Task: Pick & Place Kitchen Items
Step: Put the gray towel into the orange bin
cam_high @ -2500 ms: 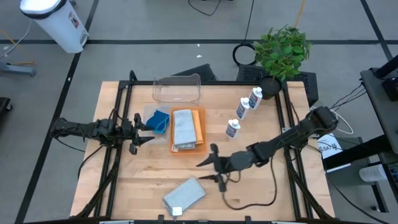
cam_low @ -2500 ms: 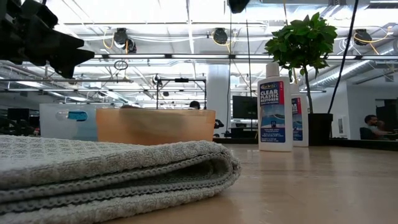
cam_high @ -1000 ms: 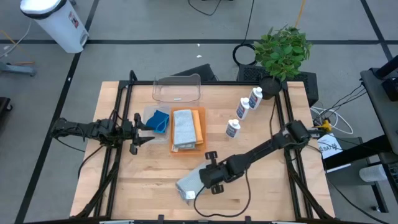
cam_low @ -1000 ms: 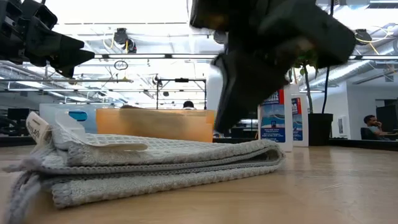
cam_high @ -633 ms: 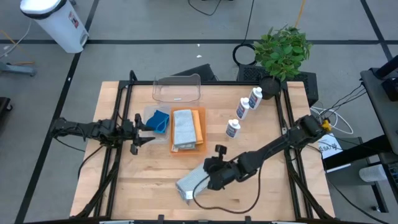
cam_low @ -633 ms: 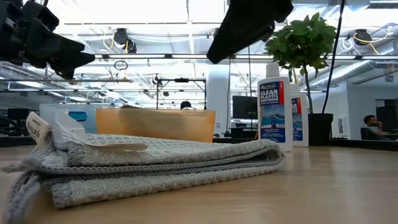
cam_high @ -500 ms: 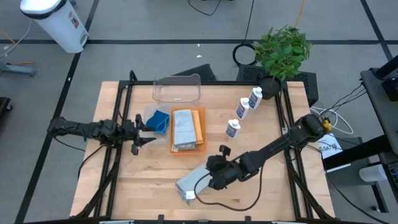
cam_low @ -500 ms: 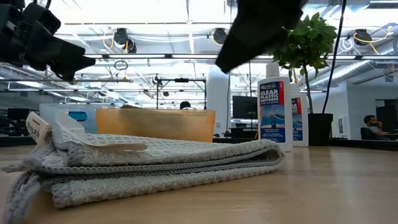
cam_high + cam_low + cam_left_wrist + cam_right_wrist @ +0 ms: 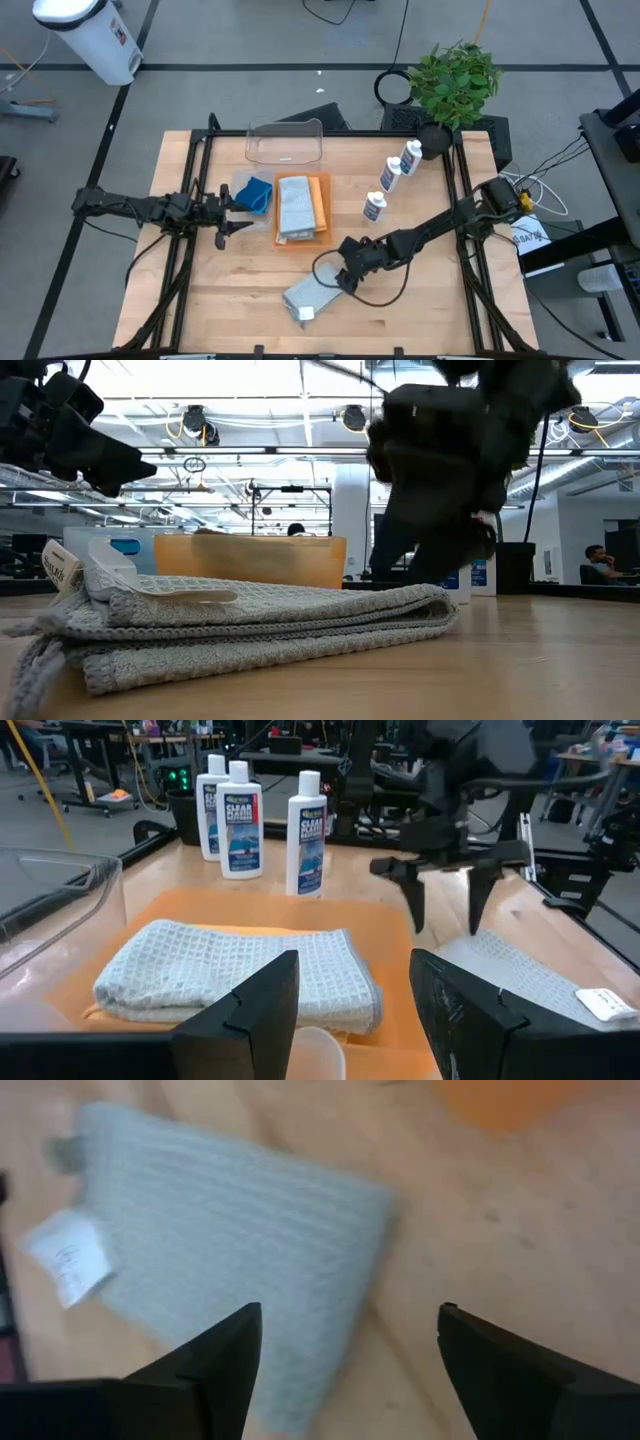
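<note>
A grey folded cloth with a white tag lies flat near the table's front edge. My right gripper hangs open just over its far right edge, fingers slanting down and spread wide. It touches nothing that I can see. My left gripper waits open at the table's left, level, beside the blue sponges. Another grey cloth lies on the orange cloth. Three white blue-labelled bottles stand upright at the right.
A clear plastic tub stands at the far edge behind the cloths. A potted plant sits past the far right corner. Bare wood lies right of the near cloth, and black frame rails run along both sides.
My right gripper has come down over the near grey cloth. It has rolled at the wrist and opened wide over the cloth's far right edge. The cloth has shifted a little.
</note>
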Available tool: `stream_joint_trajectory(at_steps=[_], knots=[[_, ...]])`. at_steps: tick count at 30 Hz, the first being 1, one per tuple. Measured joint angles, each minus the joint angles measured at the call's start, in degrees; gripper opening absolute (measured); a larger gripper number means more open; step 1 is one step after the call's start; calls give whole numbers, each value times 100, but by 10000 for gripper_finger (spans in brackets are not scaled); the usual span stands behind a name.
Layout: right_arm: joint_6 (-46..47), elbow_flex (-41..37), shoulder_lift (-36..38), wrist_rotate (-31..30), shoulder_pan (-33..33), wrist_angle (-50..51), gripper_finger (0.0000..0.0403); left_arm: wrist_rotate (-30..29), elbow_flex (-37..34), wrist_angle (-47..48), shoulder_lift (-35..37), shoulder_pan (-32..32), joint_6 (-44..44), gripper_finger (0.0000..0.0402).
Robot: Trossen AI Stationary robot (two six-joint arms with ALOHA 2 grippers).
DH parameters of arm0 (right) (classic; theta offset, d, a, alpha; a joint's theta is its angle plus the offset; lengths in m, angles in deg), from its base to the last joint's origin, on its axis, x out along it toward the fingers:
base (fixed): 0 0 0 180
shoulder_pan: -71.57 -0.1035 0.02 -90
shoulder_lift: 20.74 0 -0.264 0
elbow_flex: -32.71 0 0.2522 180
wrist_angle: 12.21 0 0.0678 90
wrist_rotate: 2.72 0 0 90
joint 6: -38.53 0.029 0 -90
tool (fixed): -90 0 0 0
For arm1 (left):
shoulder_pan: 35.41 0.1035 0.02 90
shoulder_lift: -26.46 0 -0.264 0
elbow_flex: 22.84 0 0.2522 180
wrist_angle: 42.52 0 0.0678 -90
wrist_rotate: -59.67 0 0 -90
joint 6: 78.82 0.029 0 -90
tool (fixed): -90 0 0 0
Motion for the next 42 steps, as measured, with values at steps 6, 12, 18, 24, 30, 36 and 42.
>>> stream_joint_trajectory(at_steps=[6,12,18,24,30,36,42], knots=[[174,-507,-40,192,44,-1282,266,-24,0,-29,-49,0,-4,198],[312,-564,-197,310,5,-1548,259,-24,0,-47,-49,0,-20,198],[529,-553,-405,271,-44,-1727,257,-24,0,-66,-49,0,-39,198],[531,-509,-632,309,-148,-2145,248,-24,0,-67,-49,0,-37,198],[396,-504,-780,377,-139,-2116,208,-24,2,-70,-49,0,-42,198],[-49,-507,-861,468,-91,-2080,114,-24,4,-68,-49,0,-42,198],[-1039,-513,-871,602,-62,-2182,11,-26,4,-68,-49,0,-39,198]])
